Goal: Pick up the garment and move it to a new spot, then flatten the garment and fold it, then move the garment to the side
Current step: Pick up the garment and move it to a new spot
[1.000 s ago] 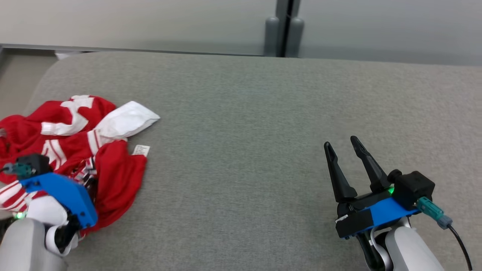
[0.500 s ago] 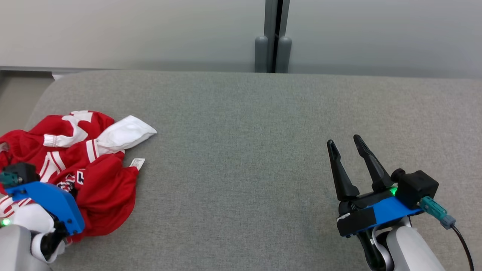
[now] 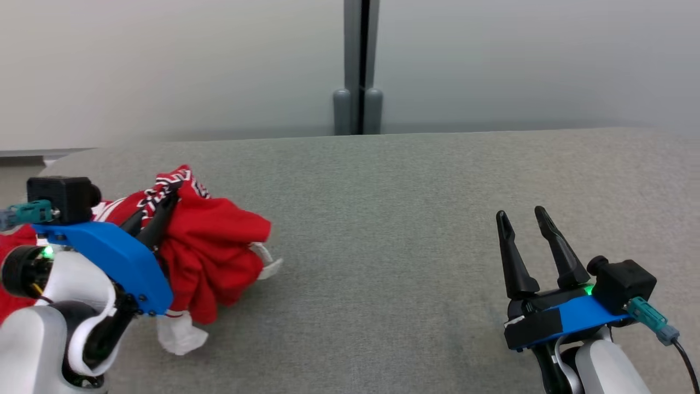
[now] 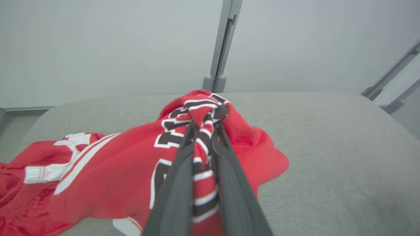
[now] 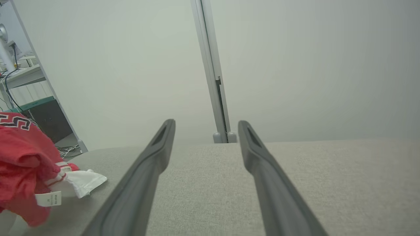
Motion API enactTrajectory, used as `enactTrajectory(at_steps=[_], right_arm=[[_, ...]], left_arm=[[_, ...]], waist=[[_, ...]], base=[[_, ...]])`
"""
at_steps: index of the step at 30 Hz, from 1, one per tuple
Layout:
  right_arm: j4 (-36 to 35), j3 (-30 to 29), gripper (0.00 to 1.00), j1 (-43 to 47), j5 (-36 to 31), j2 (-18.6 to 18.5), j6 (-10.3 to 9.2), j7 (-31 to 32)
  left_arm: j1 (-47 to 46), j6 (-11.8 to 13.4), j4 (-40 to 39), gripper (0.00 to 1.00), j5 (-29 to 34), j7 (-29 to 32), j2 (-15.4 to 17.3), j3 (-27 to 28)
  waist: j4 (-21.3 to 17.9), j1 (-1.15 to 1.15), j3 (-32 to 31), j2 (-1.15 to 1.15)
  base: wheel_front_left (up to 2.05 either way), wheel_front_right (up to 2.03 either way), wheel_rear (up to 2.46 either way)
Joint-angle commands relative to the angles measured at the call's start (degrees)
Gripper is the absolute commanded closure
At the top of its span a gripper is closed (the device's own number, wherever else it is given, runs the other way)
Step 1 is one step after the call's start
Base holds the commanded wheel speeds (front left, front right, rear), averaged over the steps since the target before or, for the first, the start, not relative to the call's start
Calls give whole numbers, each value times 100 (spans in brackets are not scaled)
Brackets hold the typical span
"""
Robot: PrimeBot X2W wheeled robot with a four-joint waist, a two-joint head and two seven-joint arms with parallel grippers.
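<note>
Head view: left gripper (image 3: pixel 170 194) clamped on a raised fold of the red garment (image 3: pixel 219 246), the rest trailing on the grey cushion (image 3: pixel 394 230) at its left end; right gripper (image 3: pixel 520 212) well apart at lower right, jaws spread, holding nothing.

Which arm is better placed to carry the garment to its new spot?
Left. The left gripper is shut on the red garment, part of it raised; the right gripper stands open, well apart from it.
</note>
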Motion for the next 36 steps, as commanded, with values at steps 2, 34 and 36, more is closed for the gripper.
enactTrajectory(at_steps=[2,34,36], right_arm=[[-23,1,0,32,-27,-5,2,0],[-28,185,0,-84,132,-145,3,0],[-48,168,0,-49,126,-177,3,1]], left_arm=[[132,91,-383,100,-39,39,-116,-51],[-923,42,3343,0,1055,-4133,-1769,-1795],[-838,120,3164,0,1019,-4268,-1674,-1680]], waist=[[-312,1,-108,0],[-1182,1,286,0],[-1027,1,239,0]], base=[[0,0,0],[0,0,0],[0,0,0]])
